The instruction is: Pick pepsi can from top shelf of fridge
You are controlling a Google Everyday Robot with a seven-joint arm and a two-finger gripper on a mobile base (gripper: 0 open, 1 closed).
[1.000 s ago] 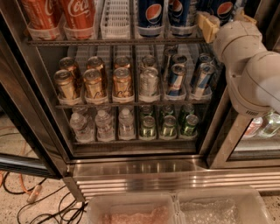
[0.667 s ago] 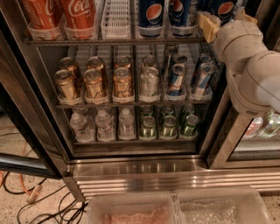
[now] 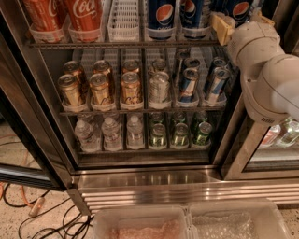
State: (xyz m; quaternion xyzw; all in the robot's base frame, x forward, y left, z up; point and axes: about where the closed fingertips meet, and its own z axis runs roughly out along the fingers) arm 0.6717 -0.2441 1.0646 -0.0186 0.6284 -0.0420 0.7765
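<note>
One gripper point(image 3: 238, 21), with yellowish pads at the end of a bulky white arm point(image 3: 268, 79), is up at the right end of the top shelf point(image 3: 121, 45) of the fridge point(image 3: 149, 179). Whether it is clamped on anything cannot be told. The pepsi can point(image 3: 240, 8) stands right at the gripper, farthest right on that shelf and partly hidden behind it. Two more Pepsi cans point(image 3: 161, 16) stand in the lanes just to its left. Next comes a white lane tray point(image 3: 124, 21), then red Coca-Cola cans point(image 3: 86, 16) at the left end.

On the rack below, slim blue-and-silver cans point(image 3: 189, 84) sit under the arm. A silver can point(image 3: 159, 86) is beside them, and gold cans point(image 3: 100, 88) fill the left lanes. The lowest rack holds green cans point(image 3: 180, 135) on the right and water bottles point(image 3: 112, 133) on the left. Under the fridge's ribbed base, dark cables point(image 3: 51, 221) lie on the speckled floor. Two clear plastic bins point(image 3: 140, 219) show at the bottom edge.
</note>
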